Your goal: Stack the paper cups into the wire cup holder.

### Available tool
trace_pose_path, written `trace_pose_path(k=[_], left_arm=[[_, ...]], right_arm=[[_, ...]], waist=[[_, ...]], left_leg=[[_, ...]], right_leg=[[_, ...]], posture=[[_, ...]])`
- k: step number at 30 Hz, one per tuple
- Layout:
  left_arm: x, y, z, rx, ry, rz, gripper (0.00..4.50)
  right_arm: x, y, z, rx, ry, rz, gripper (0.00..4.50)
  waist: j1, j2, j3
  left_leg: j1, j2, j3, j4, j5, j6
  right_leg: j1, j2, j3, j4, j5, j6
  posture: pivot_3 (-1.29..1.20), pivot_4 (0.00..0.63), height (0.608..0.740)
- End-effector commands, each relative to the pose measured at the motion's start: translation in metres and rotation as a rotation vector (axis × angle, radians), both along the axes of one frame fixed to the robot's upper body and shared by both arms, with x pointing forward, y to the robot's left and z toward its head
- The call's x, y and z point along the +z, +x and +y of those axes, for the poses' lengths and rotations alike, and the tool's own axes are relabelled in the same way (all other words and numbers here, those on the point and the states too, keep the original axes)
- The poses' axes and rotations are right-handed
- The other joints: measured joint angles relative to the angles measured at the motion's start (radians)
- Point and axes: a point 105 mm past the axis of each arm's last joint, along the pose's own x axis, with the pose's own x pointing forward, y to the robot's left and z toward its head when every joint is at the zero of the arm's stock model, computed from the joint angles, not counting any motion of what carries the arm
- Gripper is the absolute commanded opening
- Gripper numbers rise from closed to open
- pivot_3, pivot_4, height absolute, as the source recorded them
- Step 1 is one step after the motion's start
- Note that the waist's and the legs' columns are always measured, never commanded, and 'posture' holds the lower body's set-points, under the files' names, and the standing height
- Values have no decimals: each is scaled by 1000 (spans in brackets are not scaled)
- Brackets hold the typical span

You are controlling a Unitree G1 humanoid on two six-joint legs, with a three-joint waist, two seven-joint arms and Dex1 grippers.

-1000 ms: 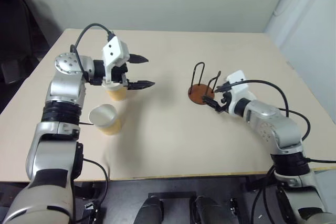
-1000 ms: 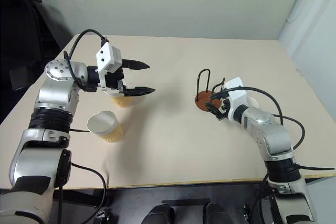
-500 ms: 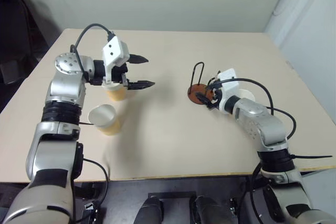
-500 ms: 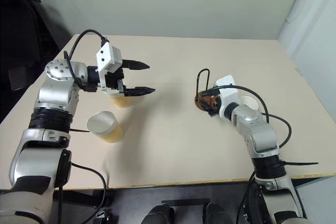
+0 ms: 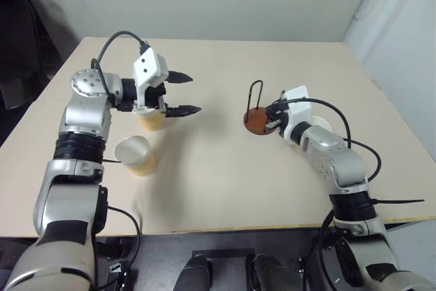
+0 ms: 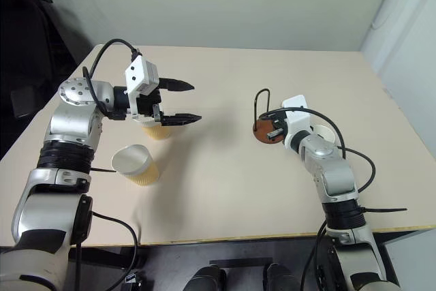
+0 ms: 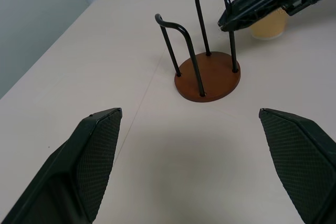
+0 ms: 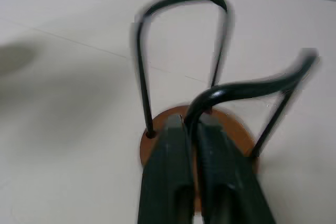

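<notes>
Nearest cup (image 5: pixel 136 155): we see it standing on the table (image 5: pixel 218 189) below our left arm.
Left gripper (image 5: pixel 182 93): our fingers spread wide, holding nothing, above a second cup (image 5: pixel 151 118).
Right gripper (image 8: pixel 192 136): we have it clamped on the near loop of the wire cup holder (image 5: pixel 258 115).
Third cup (image 7: pixel 268 23): just behind our right gripper, beside the holder.

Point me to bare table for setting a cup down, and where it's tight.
Free: the wide strip of table between the left tool and the wire cup holder; also the far side behind both. Crowded: the two paper cups under the left arm, and the holder, where the right tool pinches one loop.
</notes>
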Motion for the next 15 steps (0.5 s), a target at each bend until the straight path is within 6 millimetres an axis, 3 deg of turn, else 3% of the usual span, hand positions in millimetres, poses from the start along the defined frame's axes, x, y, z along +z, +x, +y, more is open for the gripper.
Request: trace_pose_path(k=[1, 5, 15], left_arm=[[19, -3, -1, -10, -15, -67, 4500], [19, -2, -2, -14, -14, -63, 4500], [20, -1, -4, -40, 12, -47, 4500]], right_arm=[[16, 0, -2, -8, 26, -50, 54], [17, -8, 8, 86, 33, -39, 54], [35, -57, 29, 533, -42, 0, 54]], waist=[[0, 0, 0], [0, 0, 0], [1, 0, 0]], left_leg=[[0, 0, 0, 0, 0, 0], [0, 0, 0, 0, 0, 0], [-1, 0, 0, -1, 0, 0]], right_leg=[[0, 0, 0, 0, 0, 0], [0, 0, 0, 0, 0, 0], [0, 0, 0, -1, -1, -1]], posture=[[0, 150, 740], [0, 150, 740], [0, 150, 740]])
